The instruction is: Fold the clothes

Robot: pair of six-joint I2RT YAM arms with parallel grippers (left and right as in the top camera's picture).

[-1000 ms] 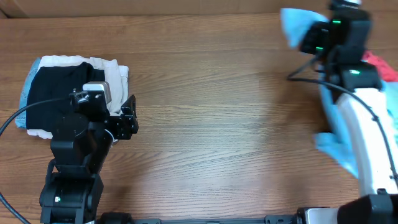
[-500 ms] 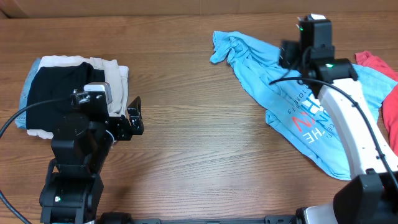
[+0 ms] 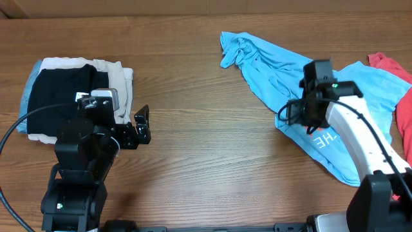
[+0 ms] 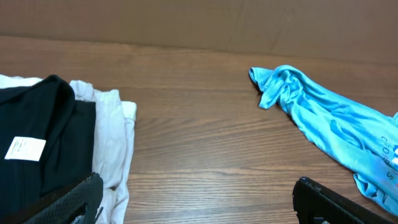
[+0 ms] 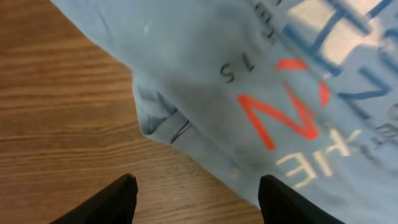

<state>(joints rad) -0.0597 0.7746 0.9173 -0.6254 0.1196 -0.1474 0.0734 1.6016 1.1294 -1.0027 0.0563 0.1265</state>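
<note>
The clothes are a light blue T-shirt (image 3: 264,71) lying rumpled on the right half of the table, running from the back middle toward the front right. Coral and white lettering (image 5: 273,118) shows on it. My right gripper (image 3: 291,116) hovers just above the shirt's left lower edge, open, with only wood and the shirt's hem (image 5: 168,127) under its fingertips (image 5: 118,199). My left gripper (image 3: 141,125) stands open over bare wood at the left, far from the shirt (image 4: 323,118). Its fingers (image 4: 74,202) hold nothing.
A stack of folded black and white garments (image 3: 71,90) lies at the left, right beside my left arm. A coral-red garment (image 3: 389,64) lies at the far right edge. A brown cardboard wall (image 4: 186,18) closes off the back of the table.
The right gripper has let go of the shirt, which dropped from a lifted bunch to lie spread on the table. That arm came forward and down. The left gripper opened wider.
</note>
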